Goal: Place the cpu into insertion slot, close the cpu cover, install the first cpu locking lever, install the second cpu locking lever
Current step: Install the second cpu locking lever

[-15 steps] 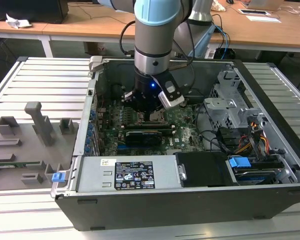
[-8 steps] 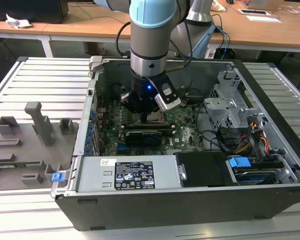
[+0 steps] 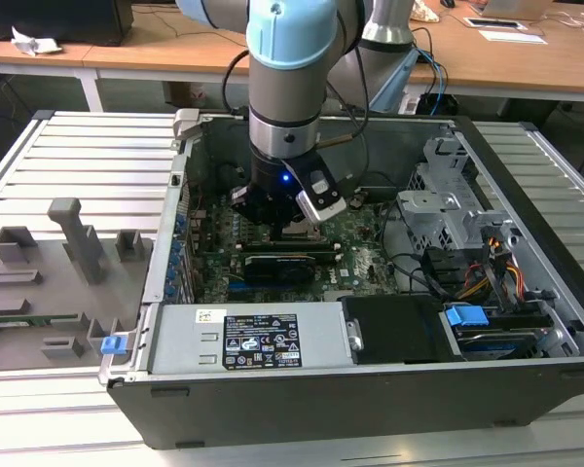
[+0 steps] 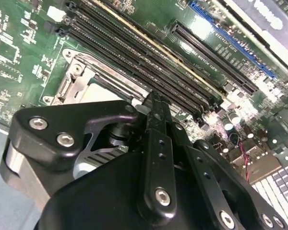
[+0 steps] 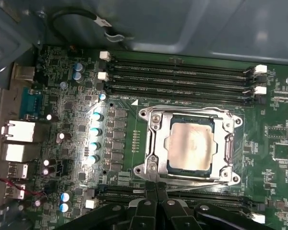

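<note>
The dull silver-beige square cpu (image 5: 189,143) sits in the silver-rimmed insertion slot (image 5: 152,143), framed by the thin silver cpu cover (image 5: 229,143); the black claw (image 5: 156,188) touches its edge, fingers together.

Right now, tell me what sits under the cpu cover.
Through the window of the cpu cover the cpu shows, seated in the insertion slot. The socket contacts beneath the chip are hidden.
</note>
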You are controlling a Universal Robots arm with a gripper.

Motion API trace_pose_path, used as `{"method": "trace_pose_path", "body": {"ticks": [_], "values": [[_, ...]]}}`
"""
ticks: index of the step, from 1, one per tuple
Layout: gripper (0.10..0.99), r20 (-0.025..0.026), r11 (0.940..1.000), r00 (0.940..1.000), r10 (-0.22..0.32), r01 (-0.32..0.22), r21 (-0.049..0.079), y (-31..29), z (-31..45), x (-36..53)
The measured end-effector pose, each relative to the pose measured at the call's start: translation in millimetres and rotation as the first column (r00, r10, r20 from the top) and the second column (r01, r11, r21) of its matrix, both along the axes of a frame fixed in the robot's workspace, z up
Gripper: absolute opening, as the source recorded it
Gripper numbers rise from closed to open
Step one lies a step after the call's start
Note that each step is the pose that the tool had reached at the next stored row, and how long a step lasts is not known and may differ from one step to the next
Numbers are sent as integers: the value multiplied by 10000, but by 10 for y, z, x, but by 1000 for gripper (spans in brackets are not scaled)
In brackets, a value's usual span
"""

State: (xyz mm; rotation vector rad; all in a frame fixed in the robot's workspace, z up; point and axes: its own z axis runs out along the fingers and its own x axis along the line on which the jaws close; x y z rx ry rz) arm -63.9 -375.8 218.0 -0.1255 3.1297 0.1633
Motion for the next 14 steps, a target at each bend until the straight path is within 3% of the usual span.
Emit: {"method": "trace_pose_path", "body": {"ticks": [3, 5, 6, 14], "values": [[106, 1, 9996, 10000, 2, -2, 271, -63, -11, -14], [106, 1, 9980, 10000, 51, -51, 626, -98, -18, -42], [106, 2, 9976, 10000, 62, -62, 696, -99, -21, -48], [106, 5, 9951, 9999, 104, -104, 982, -100, -117, -74]]}}
